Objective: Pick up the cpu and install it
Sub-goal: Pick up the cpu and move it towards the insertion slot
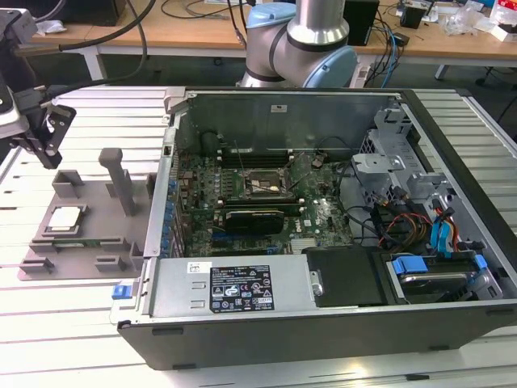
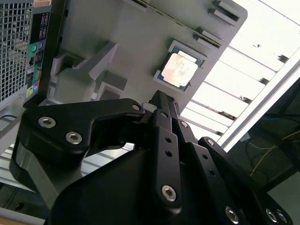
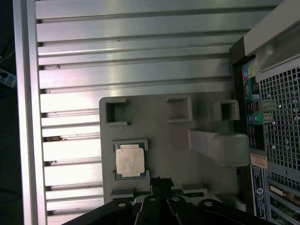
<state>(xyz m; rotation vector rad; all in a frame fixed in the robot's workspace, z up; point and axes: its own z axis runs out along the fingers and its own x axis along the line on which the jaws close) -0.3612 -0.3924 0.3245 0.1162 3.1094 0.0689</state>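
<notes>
Pincer: we see the gripper [image 1: 50, 147] [image 2: 161, 96] [image 3: 161, 181] with its black fingers [image 2: 165, 123] drawn together to a single tip, nothing between them.
Pincer's place: it hangs above the grey holder plate [image 1: 90, 239] [image 2: 140, 42] [image 3: 164, 140], clear of its surface, over the edge farthest from the computer case.
Cpu: the cpu [image 1: 66, 218] [image 2: 180, 70] [image 3: 130, 159] lies flat in a shallow square recess of the holder plate, silvery top plate up. In both wrist views it sits just past the fingertip, not touched.
Writing on the cpu: we make out faint marks on its top plate, too faint to read.
Holder plate's other parts: an upright grey post [image 1: 119, 179] [image 3: 218, 146] stands on it, between the cpu's recess and the case. Small square pockets [image 3: 178, 108] line one edge.
Table: the holder plate rests on a slatted aluminium table [image 1: 81, 331] [image 3: 117, 70].
Computer case: the open computer case [image 1: 452, 129] lies just beside the holder plate, on the exterior view's right.
Inside the case: a green motherboard [image 1: 323, 214] carries a black square socket frame [image 1: 260, 184], with a long black card [image 1: 257, 218] beside it.
Labels on the case: a white and black sticker [image 1: 241, 284] sits on the metal cover along the case's near side, its print too small for us to read. Coloured ports [image 3: 251, 93] and a pale label [image 3: 258, 161] show on the case wall facing the holder plate.
</notes>
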